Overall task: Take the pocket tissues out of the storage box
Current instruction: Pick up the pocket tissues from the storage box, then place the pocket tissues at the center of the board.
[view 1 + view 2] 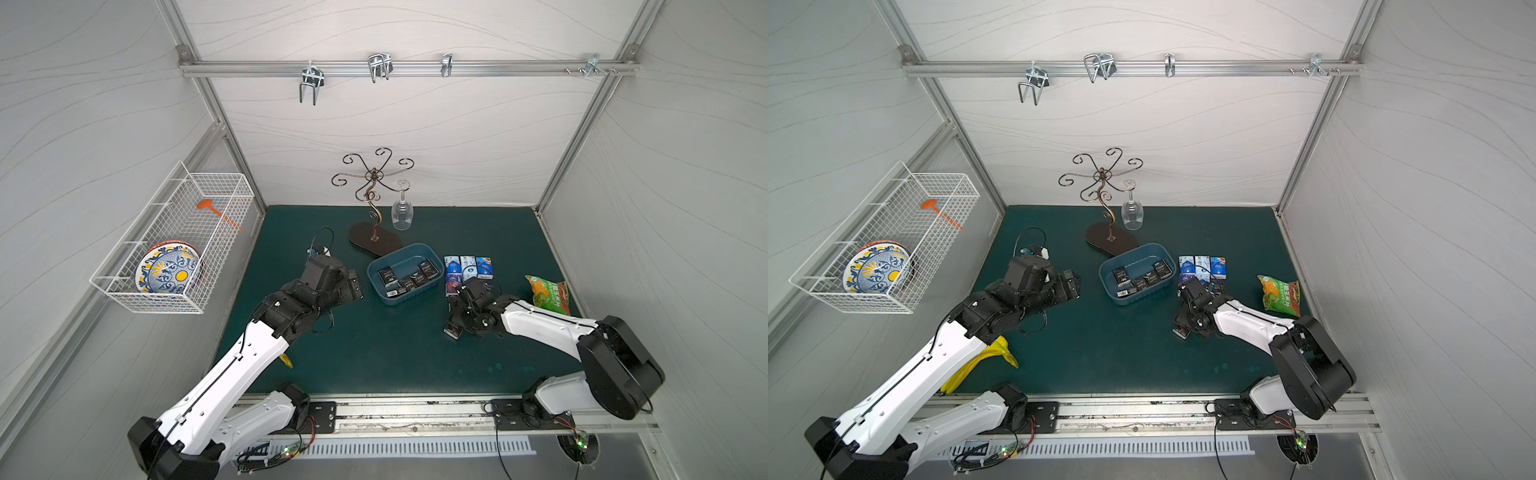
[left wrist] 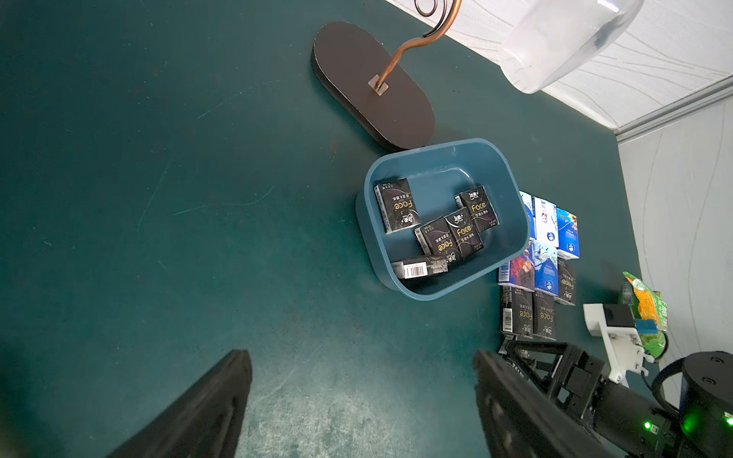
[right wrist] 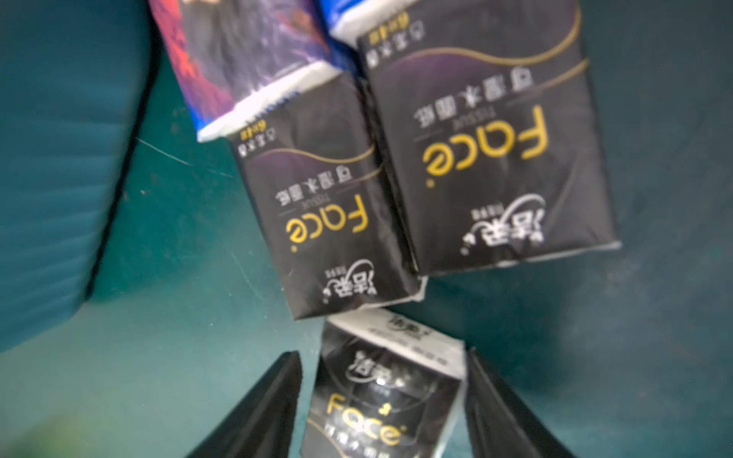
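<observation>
seemingly past halfway: five black-wrapped pocket tissues (image 2: 396, 204) are left in the shallow blue plastic storage box (image 2: 432, 174), just beside the right claw (image 3: 383, 351), whose jaws stand spread around one black pack (image 3: 380, 400) on the green mat (image 3: 198, 238), removed packs (image 3: 488, 150) rowed just ahead.

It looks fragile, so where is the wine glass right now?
In both top views the wine glass hangs upside down from the curly metal stand at the back of the table, behind the blue box.

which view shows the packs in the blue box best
Left wrist view: it looks into the storage box, five black pocket tissues large, readable. Both top views show them tiny; right wrist shows none of them.
</observation>
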Motion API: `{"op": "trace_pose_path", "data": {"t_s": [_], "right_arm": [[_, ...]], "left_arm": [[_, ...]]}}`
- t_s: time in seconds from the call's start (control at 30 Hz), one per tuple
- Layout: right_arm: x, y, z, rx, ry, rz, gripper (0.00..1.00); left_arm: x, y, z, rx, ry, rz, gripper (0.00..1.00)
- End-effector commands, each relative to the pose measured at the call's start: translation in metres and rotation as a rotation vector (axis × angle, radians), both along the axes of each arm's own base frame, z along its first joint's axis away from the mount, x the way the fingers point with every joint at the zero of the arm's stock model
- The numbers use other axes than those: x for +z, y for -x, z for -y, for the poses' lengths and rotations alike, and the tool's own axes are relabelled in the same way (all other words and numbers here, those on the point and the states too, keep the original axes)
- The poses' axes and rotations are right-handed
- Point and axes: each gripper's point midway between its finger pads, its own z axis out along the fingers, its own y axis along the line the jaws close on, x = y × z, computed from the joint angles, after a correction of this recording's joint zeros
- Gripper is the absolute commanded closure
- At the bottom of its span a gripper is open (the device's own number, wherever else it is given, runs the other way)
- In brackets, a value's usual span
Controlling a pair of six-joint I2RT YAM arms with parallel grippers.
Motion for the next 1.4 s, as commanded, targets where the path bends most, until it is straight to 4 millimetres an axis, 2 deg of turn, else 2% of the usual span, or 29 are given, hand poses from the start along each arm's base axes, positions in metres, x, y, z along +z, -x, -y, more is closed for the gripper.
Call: {"op": "trace_pose_path", "data": {"t_s": [0.0,0.2,0.33,0.47,0.6,0.77,0.83,0.9,1.17,1.37], "right_arm": [[-0.011,0.005,0.003,0.007,0.027,-0.024,0.41],[-0.011,0.014,0.011,0.013,0.033,-0.02,0.5],[0.004,0.014,0.012,0.048,0.027,0.021,0.59],[0.026,0.011,0.019,0.076,0.041,0.07,0.58],[0.044,-0.001,0.048,0.047,0.016,0.114,0.58],[0.057,-0.023,0.112,-0.039,0.085,0.159,0.59],[0.056,-0.027,0.127,-0.048,0.115,0.148,0.59],[0.051,-0.028,0.134,-0.046,0.123,0.124,0.58],[0.022,-0.035,0.127,-0.019,0.067,0.021,0.56],[0.018,-0.047,0.128,-0.003,0.091,0.01,0.42]], "left_arm": [[0.019,-0.007,0.002,0.002,0.033,0.07,0.08],[0.016,-0.007,0.003,0.005,0.04,0.065,0.08],[0.018,-0.008,0.004,0.005,0.046,0.068,0.08],[0.02,-0.007,0.003,0.008,0.045,0.072,0.08],[0.024,-0.006,0.001,0.009,0.045,0.079,0.08],[0.027,-0.005,0.002,0.002,0.05,0.081,0.08],[0.028,-0.005,0.002,0.0,0.049,0.08,0.08],[0.028,-0.005,0.002,-0.001,0.048,0.08,0.08],[0.027,-0.006,0.002,-0.003,0.036,0.077,0.08],[0.027,-0.005,-0.002,0.007,0.024,0.081,0.08]]}}
